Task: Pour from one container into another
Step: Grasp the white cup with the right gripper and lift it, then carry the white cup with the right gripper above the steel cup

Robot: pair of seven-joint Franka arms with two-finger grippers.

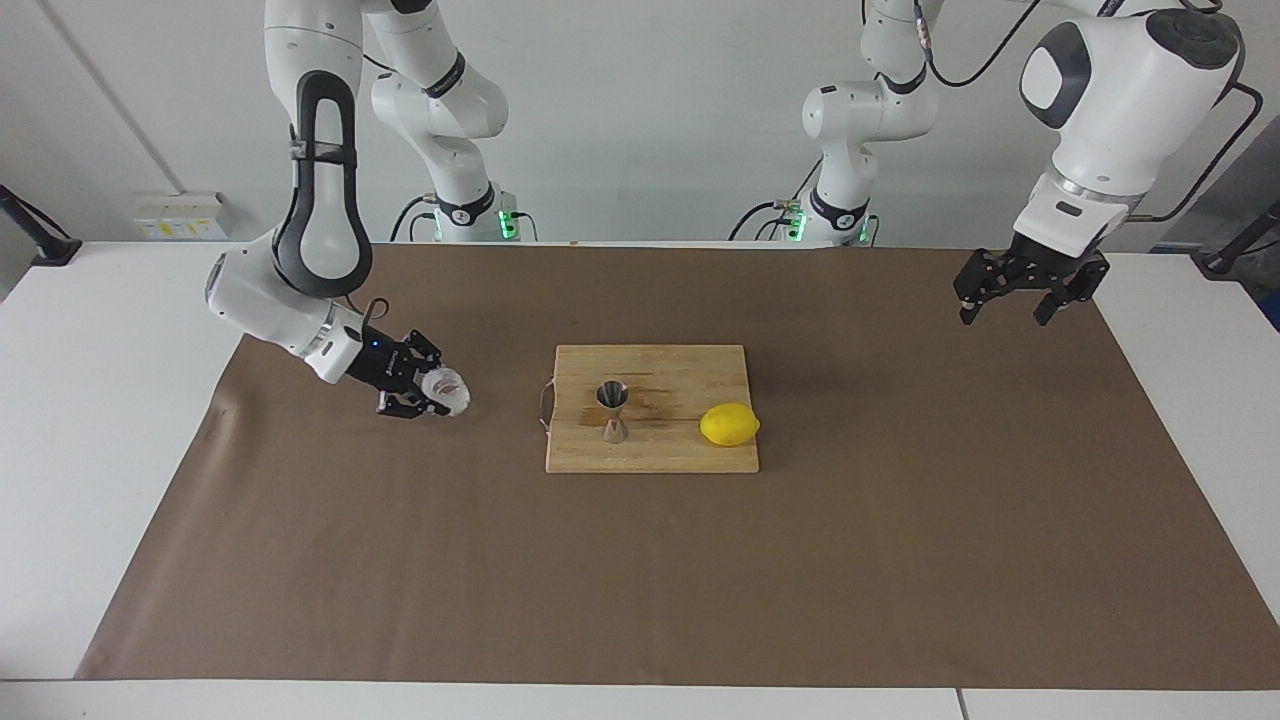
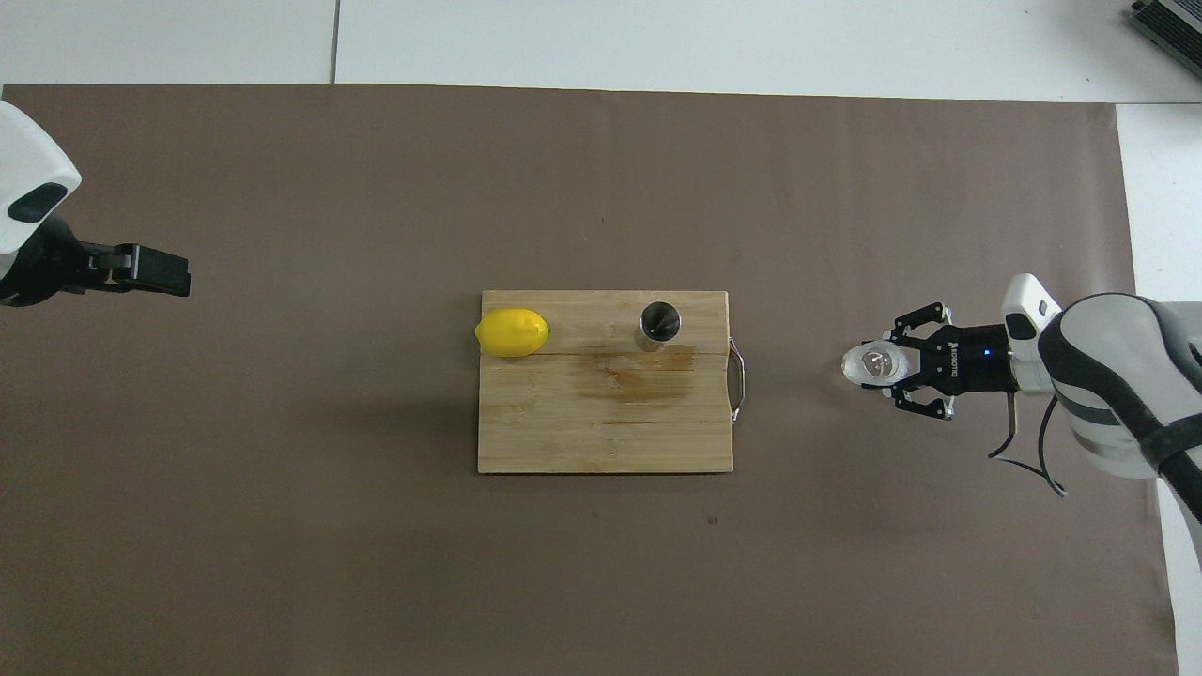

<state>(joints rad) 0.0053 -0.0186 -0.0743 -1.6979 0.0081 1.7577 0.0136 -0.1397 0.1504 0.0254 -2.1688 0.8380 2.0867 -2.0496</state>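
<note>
Here the right hand (image 1: 432,391) grips the glass cup (image 1: 449,390) between its fingers.

— Any writing you can make out?

— Only on my own right gripper (image 2: 890,367): a line of small white letters runs along its black body, but I cannot tell what they spell.

— Anything else?

— A yellow label on the wall box (image 1: 181,215), its print too small to read. No other text or numbers.
</note>
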